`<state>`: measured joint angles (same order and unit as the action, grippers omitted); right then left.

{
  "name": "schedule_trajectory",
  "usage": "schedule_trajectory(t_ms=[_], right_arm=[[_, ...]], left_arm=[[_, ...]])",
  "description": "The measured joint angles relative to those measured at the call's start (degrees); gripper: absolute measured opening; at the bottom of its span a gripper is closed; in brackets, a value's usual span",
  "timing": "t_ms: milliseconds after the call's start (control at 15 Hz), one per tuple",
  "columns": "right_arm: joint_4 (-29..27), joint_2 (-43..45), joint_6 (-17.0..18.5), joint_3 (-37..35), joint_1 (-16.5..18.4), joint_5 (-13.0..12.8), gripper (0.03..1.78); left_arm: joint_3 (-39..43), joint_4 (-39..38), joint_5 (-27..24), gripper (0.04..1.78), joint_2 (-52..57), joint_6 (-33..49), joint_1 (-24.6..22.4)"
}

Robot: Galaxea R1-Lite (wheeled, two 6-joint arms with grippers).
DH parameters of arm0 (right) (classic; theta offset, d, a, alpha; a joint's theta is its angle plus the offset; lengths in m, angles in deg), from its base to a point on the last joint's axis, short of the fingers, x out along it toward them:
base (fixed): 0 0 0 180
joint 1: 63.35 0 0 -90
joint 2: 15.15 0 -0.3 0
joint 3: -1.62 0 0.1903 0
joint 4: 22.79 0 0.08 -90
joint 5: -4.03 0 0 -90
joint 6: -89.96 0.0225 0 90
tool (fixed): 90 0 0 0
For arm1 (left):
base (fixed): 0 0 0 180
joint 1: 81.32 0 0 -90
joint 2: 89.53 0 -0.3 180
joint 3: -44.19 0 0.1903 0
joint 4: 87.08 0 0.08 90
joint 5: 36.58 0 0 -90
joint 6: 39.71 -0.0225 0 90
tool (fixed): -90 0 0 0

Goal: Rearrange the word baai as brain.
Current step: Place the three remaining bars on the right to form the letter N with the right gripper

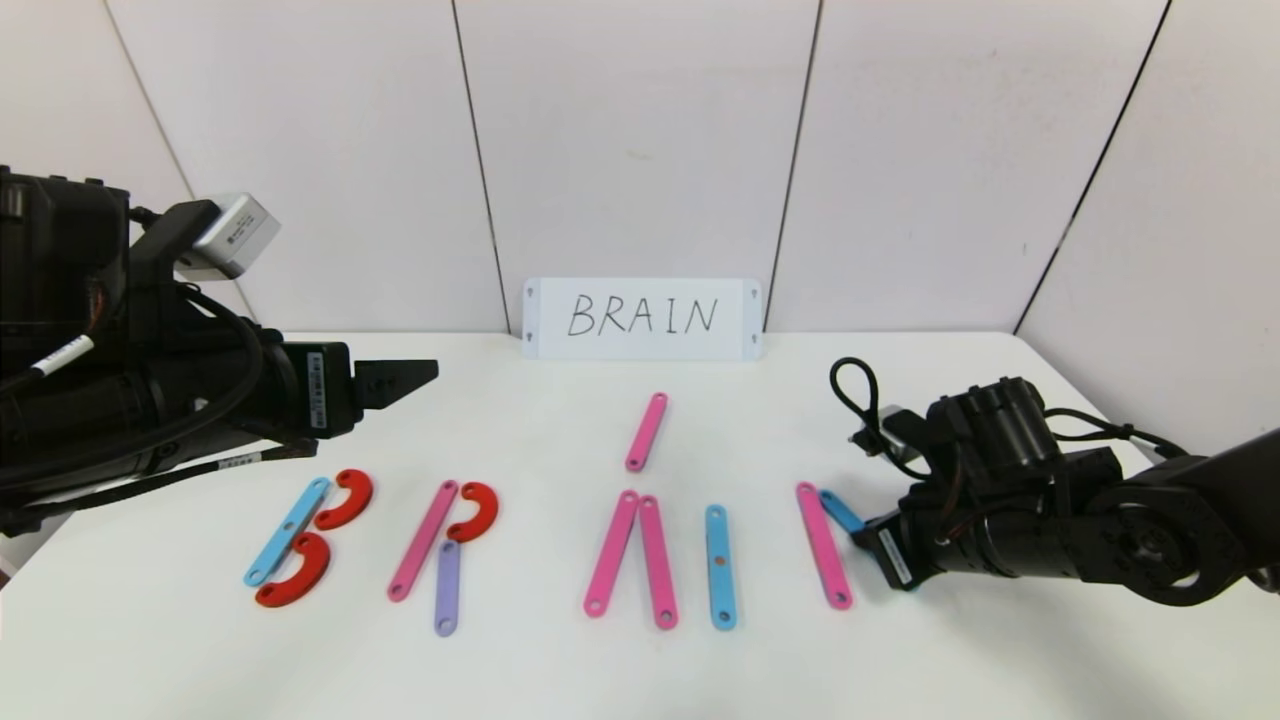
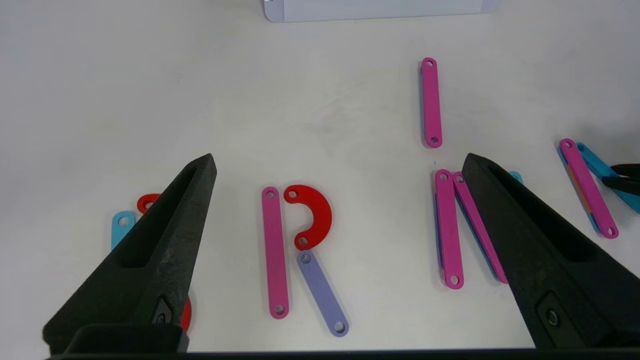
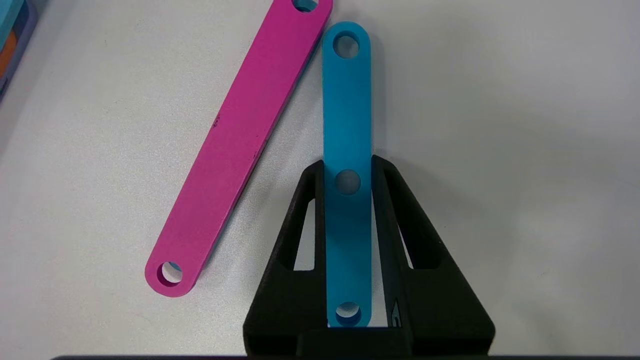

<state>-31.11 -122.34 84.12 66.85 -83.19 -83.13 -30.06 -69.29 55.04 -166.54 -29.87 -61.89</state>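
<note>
Nearest you, a row of flat plastic letter pieces lies across the white table (image 1: pixel 640 670). From your left: a blue hole-ended strip (image 1: pixel 287 531) with two red C-shaped curves (image 1: pixel 318 540) touching its right side forms a B. Next, a pink strip (image 1: pixel 423 540) carries a third red C-curve (image 1: pixel 474 511) at its top and a short purple strip (image 1: pixel 447 587) below that curve, forming an R. Then two pink strips (image 1: pixel 633 557) meet at their far ends as an uncrossed A, and a single upright blue strip (image 1: pixel 720 566) stands as an I.

Farther to your right, a slanted pink strip (image 1: pixel 823 545) lies with a blue strip (image 3: pixel 347 165) just beside its far end. Your right gripper (image 3: pixel 347 162), low at the table, has its jaws closed on the two long edges of this blue strip, which lies flat between the fingers.

Your left gripper (image 2: pixel 340 165) hovers above the table's left side, jaws spread wide and holding nothing.

Beyond the row, a lone pink strip (image 1: pixel 647 431) lies behind the A. Farthest back, a white card handwritten BRAIN (image 1: pixel 642 318) stands against the wall.
</note>
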Motion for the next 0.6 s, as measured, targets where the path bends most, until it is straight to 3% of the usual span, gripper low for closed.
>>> schedule_trajectory(t_ms=[200, 467, 600], right_arm=[[0.0, 0.1, -0.2, 0.2, 0.5, -0.3, 0.63], [-0.1, 1.1, -1.7, 0.1, 1.6, -1.1, 1.29], [-0.2, 2.4, -3.1, -0.2, 2.7, -1.2, 1.54]], left_arm=[[0.0, 0.0, 0.0, 1.72, 0.0, 0.0, 0.0], [0.0, 0.0, 0.0, 1.72, 0.0, 0.0, 0.0], [0.0, 0.0, 0.0, 1.72, 0.0, 0.0, 0.0]])
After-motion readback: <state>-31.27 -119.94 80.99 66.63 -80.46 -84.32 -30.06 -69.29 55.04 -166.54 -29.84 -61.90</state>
